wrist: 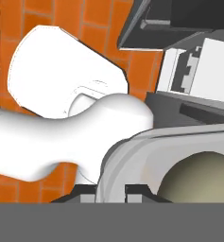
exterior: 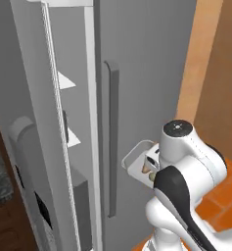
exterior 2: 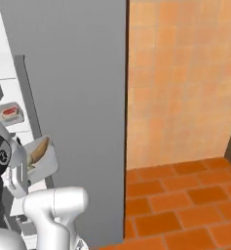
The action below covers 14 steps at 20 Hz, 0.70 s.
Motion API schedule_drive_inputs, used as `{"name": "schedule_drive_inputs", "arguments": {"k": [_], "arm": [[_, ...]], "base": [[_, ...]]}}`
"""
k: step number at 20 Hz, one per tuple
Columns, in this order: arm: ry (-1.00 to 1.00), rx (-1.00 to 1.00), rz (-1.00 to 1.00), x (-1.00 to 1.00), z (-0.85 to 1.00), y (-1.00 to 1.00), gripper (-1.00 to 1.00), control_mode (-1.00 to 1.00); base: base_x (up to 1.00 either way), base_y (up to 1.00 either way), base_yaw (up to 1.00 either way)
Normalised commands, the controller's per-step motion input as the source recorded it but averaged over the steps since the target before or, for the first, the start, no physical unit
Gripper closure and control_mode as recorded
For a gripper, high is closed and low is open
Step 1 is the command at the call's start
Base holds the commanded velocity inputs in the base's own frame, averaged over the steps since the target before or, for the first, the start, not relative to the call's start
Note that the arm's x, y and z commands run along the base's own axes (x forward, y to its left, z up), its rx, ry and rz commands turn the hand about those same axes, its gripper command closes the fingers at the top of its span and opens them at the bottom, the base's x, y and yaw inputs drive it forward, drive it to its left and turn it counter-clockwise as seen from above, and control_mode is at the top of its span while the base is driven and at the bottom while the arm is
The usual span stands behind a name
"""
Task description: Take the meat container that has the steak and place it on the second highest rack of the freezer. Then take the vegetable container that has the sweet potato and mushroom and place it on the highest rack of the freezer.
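Observation:
My gripper [wrist: 111, 191] is shut on the rim of the white vegetable container [wrist: 132, 146], one dark fingertip on each side of the wall. The rounded beige-green mushroom [wrist: 198, 182] lies inside it, close to the camera. In the right base view the vegetable container [exterior 2: 43, 158] hangs tilted in front of the freezer's white interior, with the tan-orange sweet potato [exterior 2: 39, 150] in it. Just above it the meat container [exterior 2: 9, 114] with the red steak [exterior 2: 9, 112] rests on a white shelf [exterior 2: 20, 128]; another white shelf [exterior 2: 2, 73] lies higher. In the left base view the vegetable container [exterior: 137, 159] is level with the arm's wrist.
The freezer's left door [exterior: 34, 147] stands open toward me. The closed right door with its long vertical handle [exterior: 112, 142] is directly behind the held container. An orange wall [exterior 2: 180, 83] and a tiled floor [exterior 2: 185, 200] lie to the right.

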Motion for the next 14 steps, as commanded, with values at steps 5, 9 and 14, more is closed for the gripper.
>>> {"name": "schedule_drive_inputs", "arguments": {"k": [5, 9, 14], "arm": [[0.00, 0.00, 0.00, 0.00, 0.00, 0.00, 1.00, 1.00], [0.00, 0.00, 0.00, 0.00, 0.00, 0.00, 1.00, 1.00], [0.00, 0.00, 0.00, 0.00, 0.00, 0.00, 1.00, 1.00]], "base": [[0.68, -0.29, 0.41], [0.44, 0.00, 0.54], [0.30, -0.01, 0.52]]}}
